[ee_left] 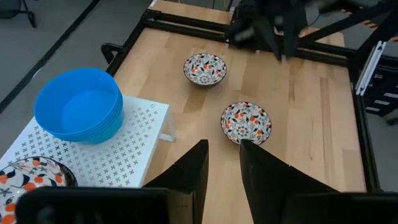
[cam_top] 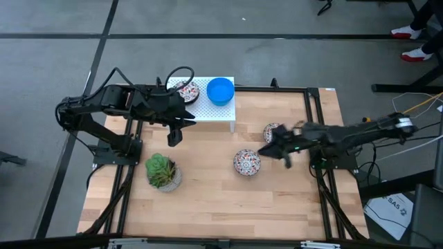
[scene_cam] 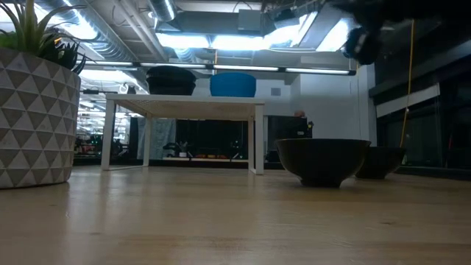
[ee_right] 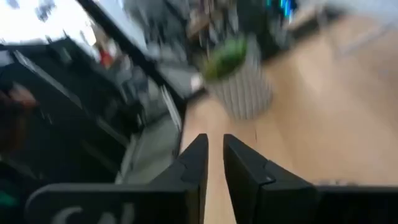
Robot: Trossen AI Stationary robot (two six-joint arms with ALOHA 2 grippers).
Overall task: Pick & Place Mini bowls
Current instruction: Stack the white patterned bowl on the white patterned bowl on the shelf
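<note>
From above, you see a pale wooden bench filling the centre of the frame, bordered by a dark metal frame. The two dark arms reach in from the left and right edges.

At upper centre stands a small white perforated rack. On it sit a bright blue bowl and, to its left, a patterned bowl partly under the left arm. At lower left of the bench is a potted plant. Two more patterned bowls rest on the wood: one just right of centre, one further right, partly covered by the right arm.

Your left hand hangs just below the rack's left end, its fingers slightly parted and holding nothing. Your right hand hovers between the two loose bowls; its fingers stand close together with a narrow gap, and nothing shows between them.

Judging from the layout, the step in hand is picking up a loose bowl with the right hand. To do it well, spread the fingers first, then come straight down over one rim so one finger goes inside the bowl and one outside.

The two loose bowls lie near each other, so watch the neighbour. The lower half of the bench is open; the rack edge and the frame rail at right are your limits.
</note>
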